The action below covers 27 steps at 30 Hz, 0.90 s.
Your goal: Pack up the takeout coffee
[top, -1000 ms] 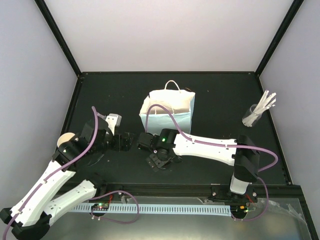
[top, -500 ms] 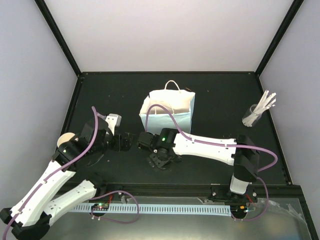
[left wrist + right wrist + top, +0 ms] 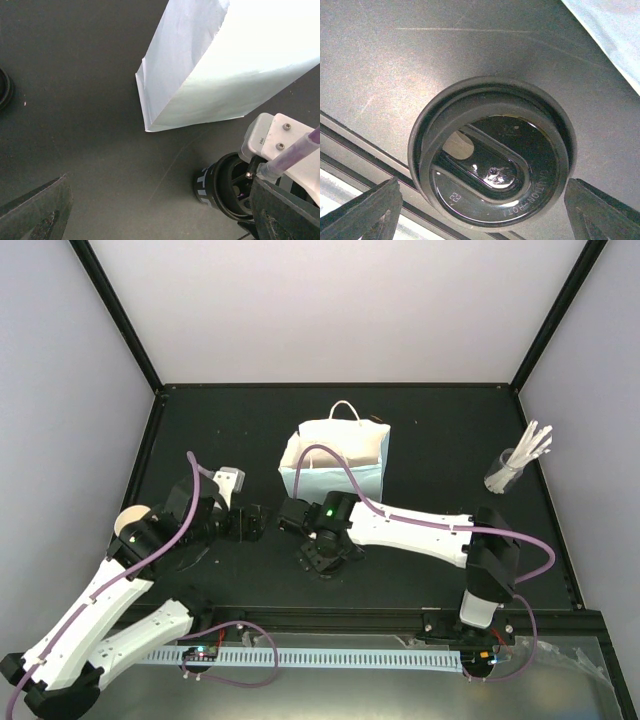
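On the left, the left gripper (image 3: 159,190) points across the dark table (image 3: 420,430) toward the bag, its jaws spread wide with only bare tabletop between them. In its wrist view a dark round rim (image 3: 4,87) shows at the left edge, cut off too much to tell what it is. Past the gripper, in the middle of the table, stands a pale blue paper bag (image 3: 335,462) with white handles, upright and open at the top. Just in front of the bag the right gripper (image 3: 481,181) hangs straight down over a black round lid (image 3: 492,165), with its jaws wide, one finger on each side of the lid and gripping nothing. The lid sits near the front edge of the table, close beside the bag's lower corner. A small cream patch shows through its opening, and the cup below it shows in the left wrist view. Far to the right, well apart from everything else, stands a clear glass of white sticks (image 3: 508,470).
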### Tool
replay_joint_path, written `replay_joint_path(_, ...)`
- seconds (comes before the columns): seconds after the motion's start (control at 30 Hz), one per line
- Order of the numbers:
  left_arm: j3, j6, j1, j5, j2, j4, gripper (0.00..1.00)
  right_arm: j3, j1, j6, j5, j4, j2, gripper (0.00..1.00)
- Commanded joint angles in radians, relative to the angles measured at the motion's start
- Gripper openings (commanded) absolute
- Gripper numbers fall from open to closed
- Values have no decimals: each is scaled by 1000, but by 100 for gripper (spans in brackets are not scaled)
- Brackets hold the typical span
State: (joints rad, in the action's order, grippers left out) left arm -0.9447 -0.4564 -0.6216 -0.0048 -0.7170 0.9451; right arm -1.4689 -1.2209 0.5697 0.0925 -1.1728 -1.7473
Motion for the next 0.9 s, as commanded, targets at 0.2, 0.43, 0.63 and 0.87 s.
replay_joint_path(0.2,-1,15,7,-7,-4,-3,99,13,15,-30,-40,30,-5,91)
replay_joint_path(0.43,5,15,9,-10,-1,-1,99,13,18,-29,-35,26,-12,91)
replay_joint_path(0.63,8,16,9,-11,-1,-1,99,0,20,-27,-15,21,17,91)
replay_joint_path(0.87,12,16,9,-9,1,-1,99,-12,27,-20,7,4,29,95)
